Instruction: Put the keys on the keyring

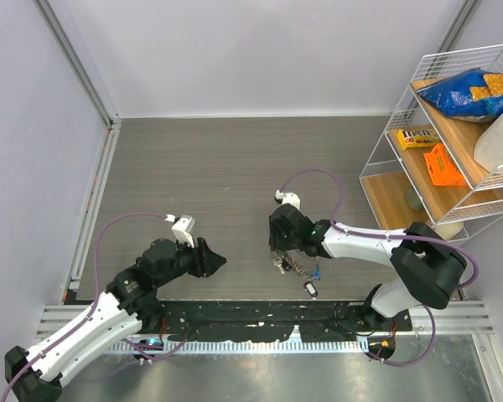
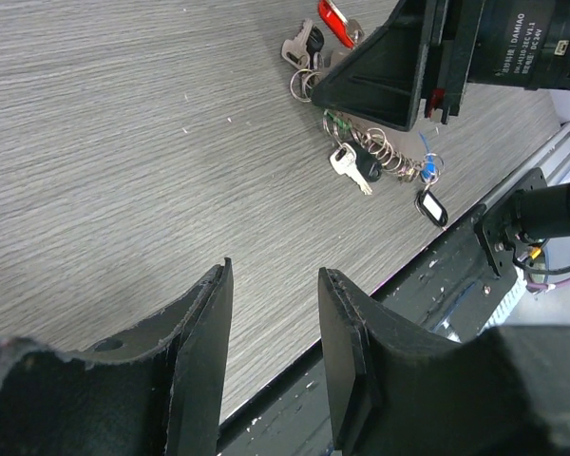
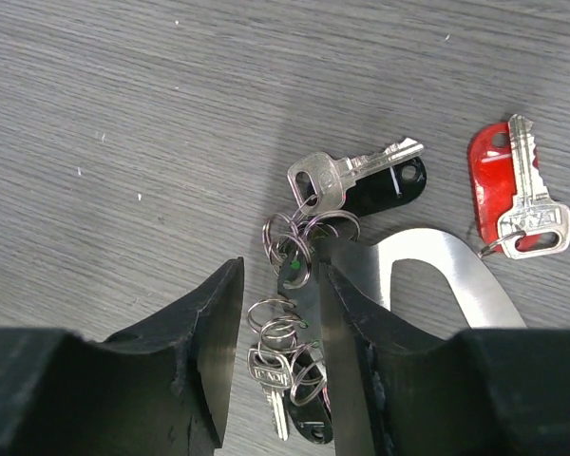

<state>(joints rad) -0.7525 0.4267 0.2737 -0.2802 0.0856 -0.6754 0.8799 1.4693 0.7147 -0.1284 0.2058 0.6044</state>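
Observation:
A keyring chain of thin wire rings (image 3: 287, 249) lies on the grey table. A silver key (image 3: 271, 375) with a black tag hangs partway along it. Another silver key (image 3: 347, 173) on a black tag lies at the far end. A red tag with a silver key (image 3: 513, 195) lies apart to the right, beside a curved silver metal piece (image 3: 446, 266). My right gripper (image 3: 280, 275) is open, its jaws straddling the ring chain. My left gripper (image 2: 275, 275) is open and empty, well left of the keys (image 2: 353, 163). In the top view the right gripper (image 1: 278, 256) stands over the bunch (image 1: 295, 270) and the left gripper (image 1: 216, 261) is apart from it.
A white wire rack (image 1: 402, 126) with snack bags stands at the far right. A black mounting rail (image 1: 260, 322) runs along the near table edge. A black tag (image 1: 310, 290) on the ring chain lies near that rail. Walls close the left and back sides.

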